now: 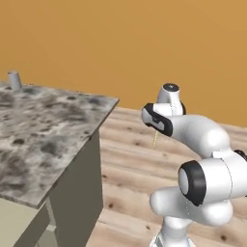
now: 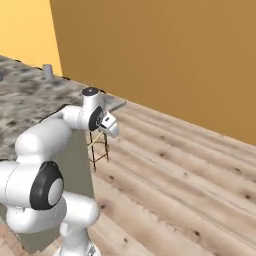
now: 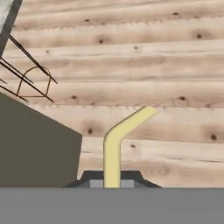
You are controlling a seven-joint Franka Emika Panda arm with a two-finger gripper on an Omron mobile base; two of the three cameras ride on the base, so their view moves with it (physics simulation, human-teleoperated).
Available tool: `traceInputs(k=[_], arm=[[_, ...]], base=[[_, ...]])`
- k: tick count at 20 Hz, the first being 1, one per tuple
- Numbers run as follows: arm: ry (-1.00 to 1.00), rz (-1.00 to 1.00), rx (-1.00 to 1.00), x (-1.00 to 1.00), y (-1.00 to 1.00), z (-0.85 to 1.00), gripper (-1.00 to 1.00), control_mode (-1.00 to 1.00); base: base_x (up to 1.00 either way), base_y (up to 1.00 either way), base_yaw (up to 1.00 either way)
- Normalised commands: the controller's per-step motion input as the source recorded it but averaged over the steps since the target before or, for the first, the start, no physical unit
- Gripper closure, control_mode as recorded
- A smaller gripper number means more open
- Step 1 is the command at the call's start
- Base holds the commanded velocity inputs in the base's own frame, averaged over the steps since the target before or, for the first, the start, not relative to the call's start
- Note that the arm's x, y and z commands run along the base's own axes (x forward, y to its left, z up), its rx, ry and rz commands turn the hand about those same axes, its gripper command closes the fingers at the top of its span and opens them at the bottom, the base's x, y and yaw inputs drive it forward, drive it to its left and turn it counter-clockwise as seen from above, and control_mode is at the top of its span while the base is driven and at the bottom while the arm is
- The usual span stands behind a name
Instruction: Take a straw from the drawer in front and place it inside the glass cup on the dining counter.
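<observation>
The fingers (image 3: 112,183) are clamped tight on the straw (image 3: 114,146), a pale yellow stick with a bent end that juts out over the wooden floor (image 3: 175,78). The hand hangs off the bench's (image 1: 43,130) far corner, clear of the stone top. The glass cup (image 1: 14,80) stands upright at the bench's far edge, well apart from the straw.
</observation>
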Motion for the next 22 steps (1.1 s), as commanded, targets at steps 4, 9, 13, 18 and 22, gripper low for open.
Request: traceInputs(k=[4, 9, 13, 18, 22], arm=[[0.00, 0.00, 0.00, 0.00, 0.00, 0.00, 1.00, 1.00], [0.00, 0.00, 0.00, 0.00, 0.00, 0.00, 1.00, 1.00], [0.00, 0.00, 0.00, 0.00, 0.00, 0.00, 1.00, 1.00], [0.00, 0.00, 0.00, 0.00, 0.00, 0.00, 1.00, 1.00], [0.00, 0.00, 0.00, 0.00, 0.00, 0.00, 1.00, 1.00]], base=[[1.00, -1.00, 0.13], [1.00, -1.00, 0.24], [1.00, -1.00, 0.34], [0.97, -0.94, 0.43], [0.86, -0.92, 0.47]])
